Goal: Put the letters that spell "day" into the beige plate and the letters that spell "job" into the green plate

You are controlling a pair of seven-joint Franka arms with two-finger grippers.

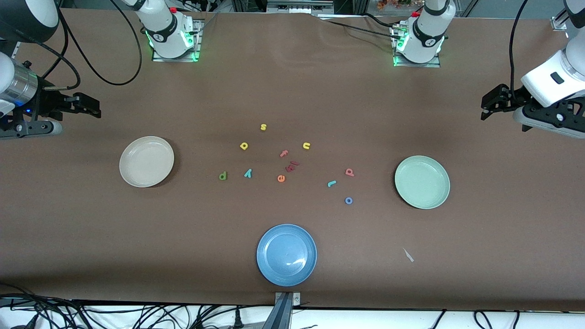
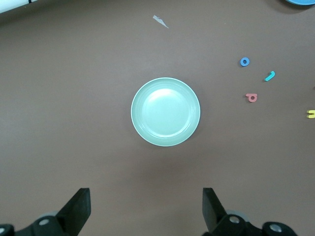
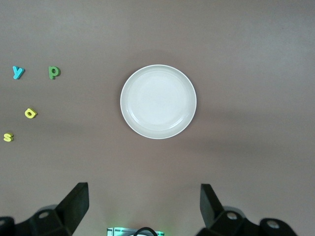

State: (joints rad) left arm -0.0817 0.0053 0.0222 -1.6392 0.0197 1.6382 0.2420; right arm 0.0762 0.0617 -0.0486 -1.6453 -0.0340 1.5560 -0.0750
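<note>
The empty beige plate (image 1: 146, 161) (image 3: 158, 102) lies toward the right arm's end, the empty green plate (image 1: 422, 182) (image 2: 165, 111) toward the left arm's end. Between them on the table lie the green "d" (image 1: 223, 175), yellow "a" (image 1: 244, 146) and teal "y" (image 1: 248, 172), then the teal "j" (image 1: 332, 183), blue "o" (image 1: 348, 200) and pink "b" (image 1: 349, 172). My right gripper (image 1: 93, 107) (image 3: 143, 194) hangs open high above the table by the beige plate. My left gripper (image 1: 486, 107) (image 2: 146, 196) hangs open high by the green plate. Neither holds anything.
A blue plate (image 1: 286, 254) sits near the front edge. Other letters lie in the middle: yellow "s" (image 1: 263, 127), yellow "u" (image 1: 306, 145), pink "f" (image 1: 284, 153), orange "e" (image 1: 281, 178) and dark red pieces (image 1: 292, 165). A small white scrap (image 1: 408, 255) lies nearer the front camera than the green plate.
</note>
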